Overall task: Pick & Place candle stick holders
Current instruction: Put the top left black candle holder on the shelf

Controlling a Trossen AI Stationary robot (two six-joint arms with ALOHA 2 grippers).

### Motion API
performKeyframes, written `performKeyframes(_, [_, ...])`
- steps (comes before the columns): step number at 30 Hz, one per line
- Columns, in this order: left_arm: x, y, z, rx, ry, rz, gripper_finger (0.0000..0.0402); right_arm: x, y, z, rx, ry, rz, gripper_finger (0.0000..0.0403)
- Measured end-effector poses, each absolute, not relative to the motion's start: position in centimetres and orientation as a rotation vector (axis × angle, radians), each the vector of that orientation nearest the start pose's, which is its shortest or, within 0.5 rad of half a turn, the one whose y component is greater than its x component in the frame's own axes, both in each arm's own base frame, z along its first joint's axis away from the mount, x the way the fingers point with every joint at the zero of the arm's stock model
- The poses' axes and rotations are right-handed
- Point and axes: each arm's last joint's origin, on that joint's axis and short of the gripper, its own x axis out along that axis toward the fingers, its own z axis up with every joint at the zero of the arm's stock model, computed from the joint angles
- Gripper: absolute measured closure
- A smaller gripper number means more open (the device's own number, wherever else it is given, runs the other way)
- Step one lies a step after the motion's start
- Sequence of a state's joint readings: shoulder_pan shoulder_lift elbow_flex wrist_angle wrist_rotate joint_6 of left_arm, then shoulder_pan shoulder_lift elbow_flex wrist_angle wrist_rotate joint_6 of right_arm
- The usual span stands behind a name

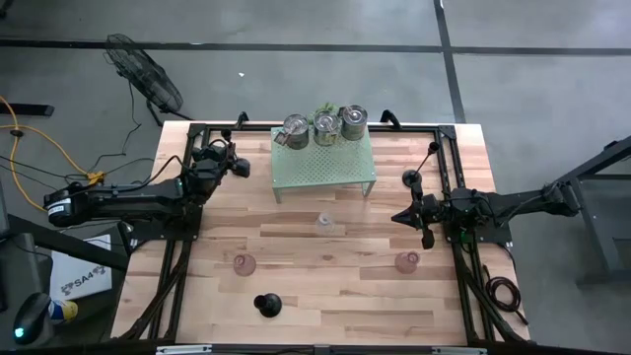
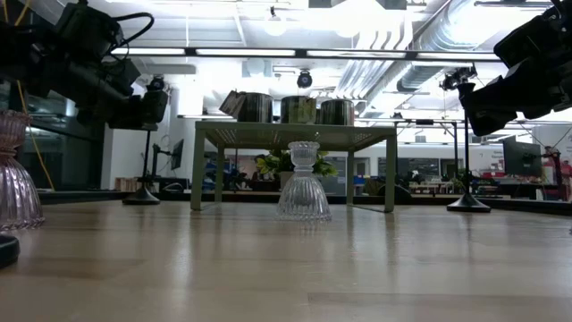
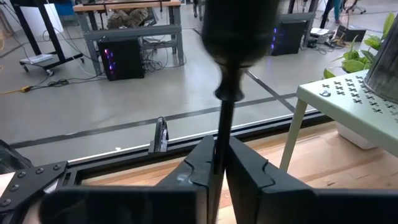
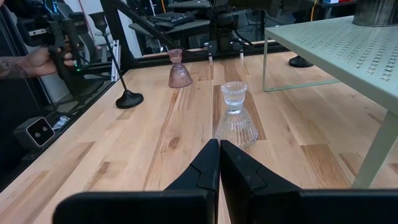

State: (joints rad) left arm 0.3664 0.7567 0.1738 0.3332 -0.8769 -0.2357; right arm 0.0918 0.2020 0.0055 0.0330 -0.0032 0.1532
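The left gripper [image 1: 240, 168] stood closed on the thin stem of a black candle stick holder [image 3: 231, 81], standing upright on the table's [image 1: 325, 296] far-left corner, beside the green rack [image 1: 323, 163] bearing three silver cups [image 1: 325, 126]. The right gripper [image 4: 219, 160] hovered empty with its fingers pressed together. The clear glass holder [image 4: 236, 116] stood upright directly ahead of it, toward the table's centre, so the right arm was judged nearer. Two pink holders [image 1: 245, 263] and other black holders [image 1: 268, 305] stood elsewhere on the table, well apart.
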Motion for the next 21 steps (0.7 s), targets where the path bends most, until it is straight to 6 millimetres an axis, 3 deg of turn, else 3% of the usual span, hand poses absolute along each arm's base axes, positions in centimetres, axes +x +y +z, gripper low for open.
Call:
performKeyframes(14, [13.1,7.5,18.2,-0.141,0.083,1.272,0.0394,10.8,1.0,15.2,0.145,0.17,0.082,0.0399])
performKeyframes(21, [14.0,7.6,20.6,-0.125,0.064,1.208,0.0392,10.8,1.0,15.2,0.145,0.171,0.082,0.0399])
